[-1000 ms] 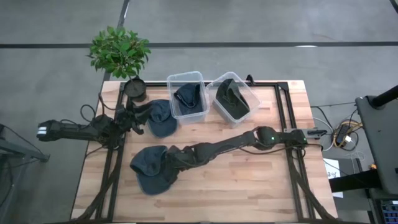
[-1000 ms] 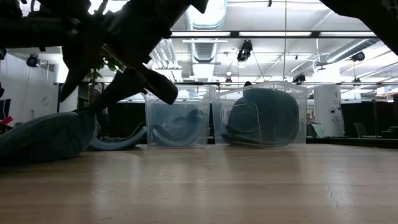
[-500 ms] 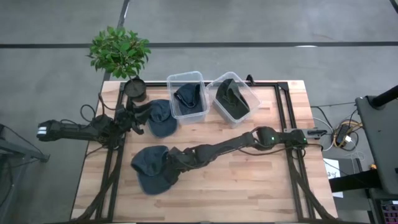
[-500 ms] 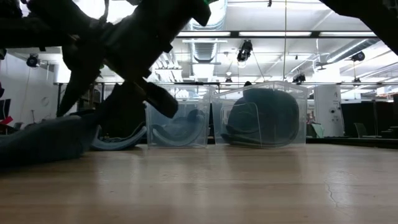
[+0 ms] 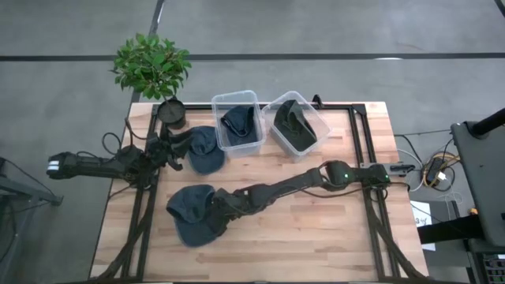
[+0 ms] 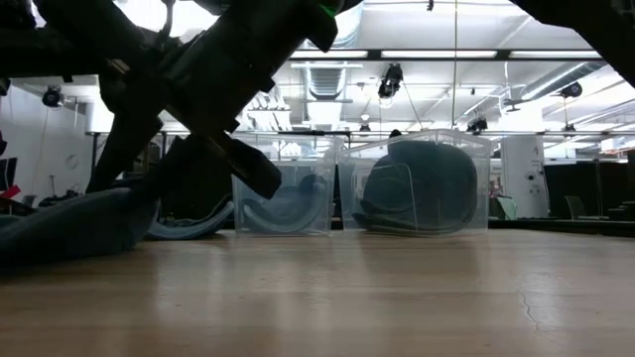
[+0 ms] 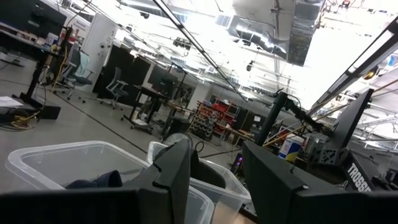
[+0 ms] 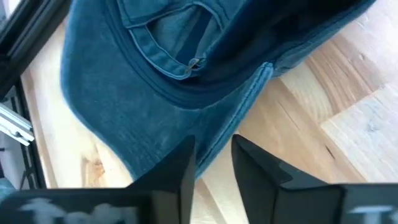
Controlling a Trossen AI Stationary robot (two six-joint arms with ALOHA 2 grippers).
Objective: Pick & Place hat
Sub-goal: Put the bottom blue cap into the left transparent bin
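Note:
A blue denim cap [image 5: 188, 214] lies flat on the table near its left near part, and fills the right wrist view [image 8: 130, 81]. My right gripper [image 5: 215, 210] reaches across from the right and is open just over the cap's right rim. One finger stands on each side of that rim [image 8: 211, 168]. A second blue cap [image 5: 207, 151] lies on the table left of the bins. My left gripper [image 5: 173, 150] waits beside it, open [image 7: 214, 168] and pointing level toward the bins. My right gripper comes at the cap slanting down from the table's right. The cap's rim edge [image 8: 217, 146] runs into the gap between the open fingers. Whether the fingers touch the cloth, I cannot tell.
Two clear plastic bins stand at the far middle: the left bin [image 5: 237, 102] holds a blue cap, the right bin [image 5: 312, 118] a dark one. A potted plant [image 5: 154, 67] stands at the far left corner. Bare wood lies along the near edge and to the right.
My right gripper has come down lower over the near cap, its fingers dropping toward the table. The cap has stayed where it was.

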